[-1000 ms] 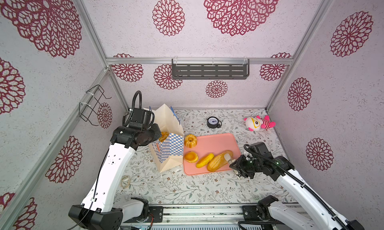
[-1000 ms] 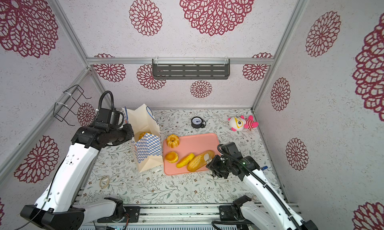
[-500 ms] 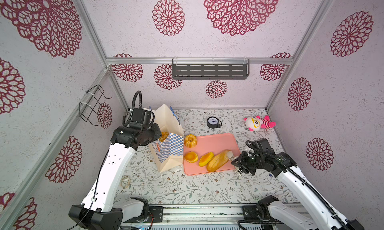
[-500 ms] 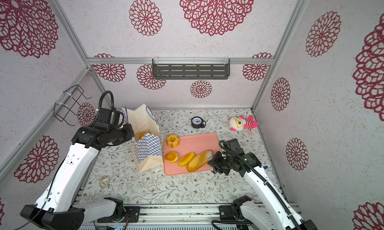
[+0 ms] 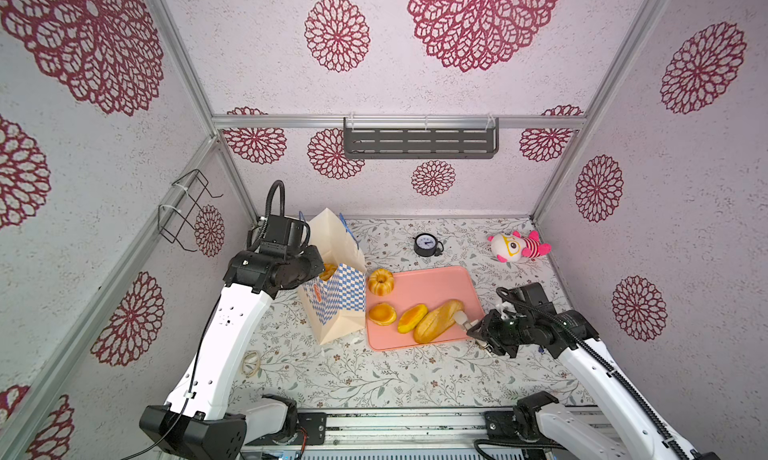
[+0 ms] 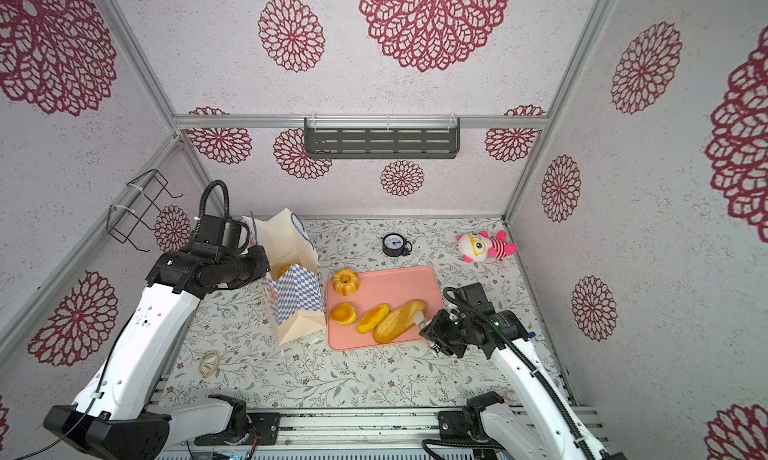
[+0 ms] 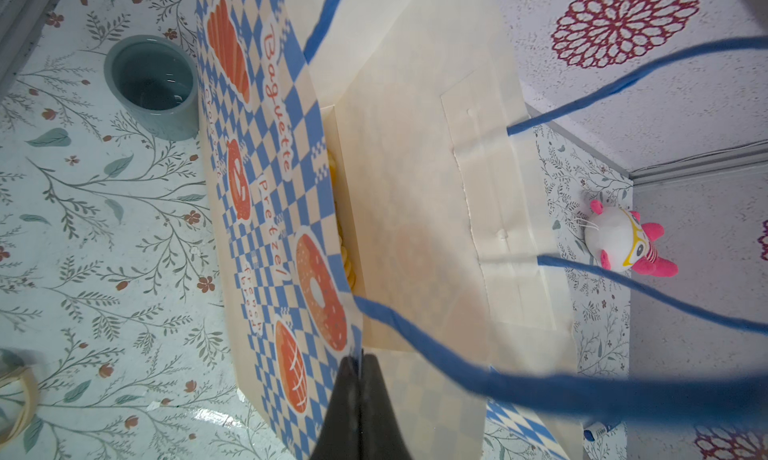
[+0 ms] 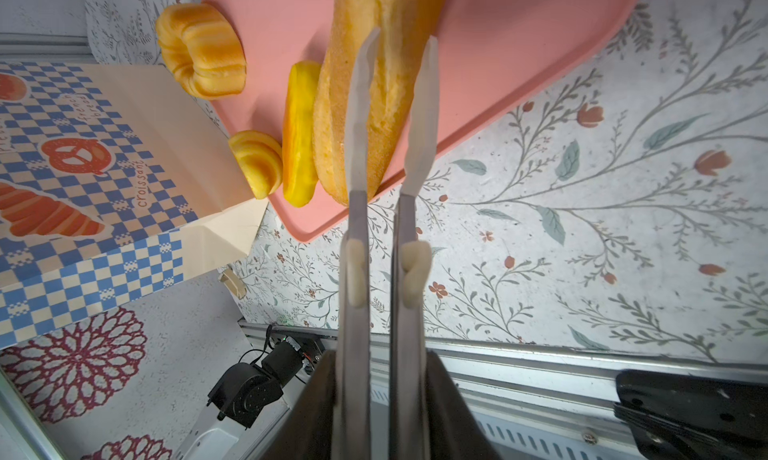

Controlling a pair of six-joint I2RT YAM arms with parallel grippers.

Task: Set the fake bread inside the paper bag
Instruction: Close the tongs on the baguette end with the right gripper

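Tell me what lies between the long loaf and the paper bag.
Two pastries on the tray: an oval bun next to the loaf, then a round roll nearer the bag. Both top views show it.

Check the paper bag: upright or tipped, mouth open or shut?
Upright, mouth open: the paper bag stands on its base, the left end effector pinches its rim, and a yellow pastry shows inside.

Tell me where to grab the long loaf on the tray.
I'd pinch the long loaf across its narrow width near the end nearest the right gripper, coming from the right. It lies flat on the tray, and a roll leans against its left side.
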